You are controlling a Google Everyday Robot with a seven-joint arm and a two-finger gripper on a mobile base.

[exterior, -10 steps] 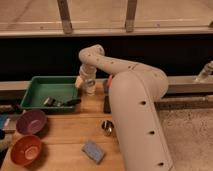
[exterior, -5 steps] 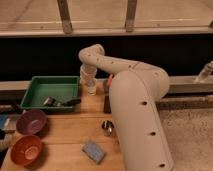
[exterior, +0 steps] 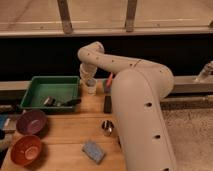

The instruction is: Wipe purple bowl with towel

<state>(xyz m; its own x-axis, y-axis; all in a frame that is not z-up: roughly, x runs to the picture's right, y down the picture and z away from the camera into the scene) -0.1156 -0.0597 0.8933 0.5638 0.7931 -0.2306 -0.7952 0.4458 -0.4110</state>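
Progress was slight: no wiping showed yet. The gripper (exterior: 90,83) hung at the back of the wooden table (exterior: 65,134), just right of the green tray (exterior: 50,81). Its jaws were closed at a small whitish bundle that I judged to be the towel (exterior: 90,89); whether the cloth was really pinched could not be told. The purple bowl (exterior: 31,121) sat at the table's left edge, in front of the tray, well apart from the gripper and untouched. Left to do: lift the towel, carry it to that bowl and rub inside. Counted: 1 purple bowl, 1 orange bowl (exterior: 26,149) just in front of it, 1 towel, 1 tray holding 2 small items, 1 blue-grey sponge (exterior: 93,151), 1 small metal cup (exterior: 106,128).
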